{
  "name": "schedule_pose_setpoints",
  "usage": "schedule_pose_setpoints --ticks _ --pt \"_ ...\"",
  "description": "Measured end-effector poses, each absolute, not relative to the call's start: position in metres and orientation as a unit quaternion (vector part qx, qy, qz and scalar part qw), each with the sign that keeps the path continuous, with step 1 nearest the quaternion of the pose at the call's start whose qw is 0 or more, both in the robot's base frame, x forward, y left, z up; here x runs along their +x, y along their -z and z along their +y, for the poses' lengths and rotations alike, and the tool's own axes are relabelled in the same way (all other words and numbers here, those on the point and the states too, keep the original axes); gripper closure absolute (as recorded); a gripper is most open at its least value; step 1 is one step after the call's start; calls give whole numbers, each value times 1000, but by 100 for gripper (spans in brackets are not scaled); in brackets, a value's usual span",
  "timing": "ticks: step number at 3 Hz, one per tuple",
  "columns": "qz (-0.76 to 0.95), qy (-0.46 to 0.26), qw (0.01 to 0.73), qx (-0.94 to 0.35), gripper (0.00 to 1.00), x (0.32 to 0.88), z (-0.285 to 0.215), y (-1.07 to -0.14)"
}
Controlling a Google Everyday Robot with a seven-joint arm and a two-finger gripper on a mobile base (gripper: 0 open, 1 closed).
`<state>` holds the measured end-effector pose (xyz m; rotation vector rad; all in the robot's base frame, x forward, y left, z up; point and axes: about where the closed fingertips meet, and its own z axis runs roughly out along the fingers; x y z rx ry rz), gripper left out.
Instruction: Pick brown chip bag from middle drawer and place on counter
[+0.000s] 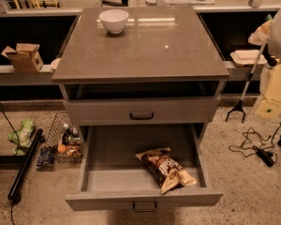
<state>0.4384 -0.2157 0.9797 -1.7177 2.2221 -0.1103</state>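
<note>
The brown chip bag (166, 168) lies flat on the floor of the open middle drawer (112, 165), in its front right part, tilted with one tan end toward the front right corner. The drawer is pulled fully out, its dark bar handle at the bottom. The grey-brown counter (145, 48) tops the cabinet above it. My gripper (263, 33) shows at the right edge of the view, level with the counter's right side, well away from the drawer and the bag, holding nothing that I can see.
A white bowl (114, 20) stands on the counter's back left. A closed drawer front (141, 110) sits above the open one. A wire basket (65, 142), a green wrapper (22, 132) and a black pole (24, 165) lie on the floor at left. Cables (255, 146) and a stand (239, 108) are at right.
</note>
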Motion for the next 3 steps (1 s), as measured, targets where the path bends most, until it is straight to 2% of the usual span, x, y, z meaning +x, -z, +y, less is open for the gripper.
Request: schedule_pose_setpoints --ticks 2,3 --pt "803 20 150 -577 0 433 -222 -944" --pt "833 -22 142 -534 0 423 -229 -870"
